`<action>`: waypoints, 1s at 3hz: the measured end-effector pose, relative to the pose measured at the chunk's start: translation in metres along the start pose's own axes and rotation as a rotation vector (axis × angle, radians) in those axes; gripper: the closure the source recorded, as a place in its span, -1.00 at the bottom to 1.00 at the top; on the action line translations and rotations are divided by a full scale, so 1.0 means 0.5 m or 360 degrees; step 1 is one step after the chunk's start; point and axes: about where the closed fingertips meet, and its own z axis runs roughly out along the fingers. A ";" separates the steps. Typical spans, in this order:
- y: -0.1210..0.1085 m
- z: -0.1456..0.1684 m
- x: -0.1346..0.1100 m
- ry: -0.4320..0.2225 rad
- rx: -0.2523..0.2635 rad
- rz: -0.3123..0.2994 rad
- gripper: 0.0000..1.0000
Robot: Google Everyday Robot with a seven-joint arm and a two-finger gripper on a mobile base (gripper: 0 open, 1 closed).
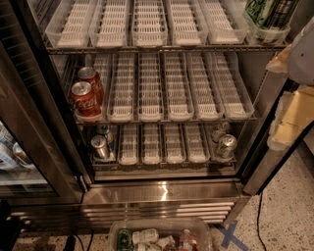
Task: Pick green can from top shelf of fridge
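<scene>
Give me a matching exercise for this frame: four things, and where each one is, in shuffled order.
Things: 1 green can; 2 red cans; 3 silver cans; 4 hand.
Places: A middle shelf, left end; B right edge of view; C top shelf, far right; D bottom shelf, both ends.
Pairs: 1-C; 2-A; 3-D; 4-B.

Red Coca-Cola cans [86,98], silver cans [226,145], floor bin [157,221].
</scene>
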 end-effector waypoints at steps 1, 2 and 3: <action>-0.004 -0.005 -0.002 -0.0024 0.0015 0.0015 -1.00; -0.028 -0.042 -0.016 -0.0184 0.0110 0.0113 -1.00; -0.053 -0.095 -0.026 -0.0434 0.0270 0.0242 -1.00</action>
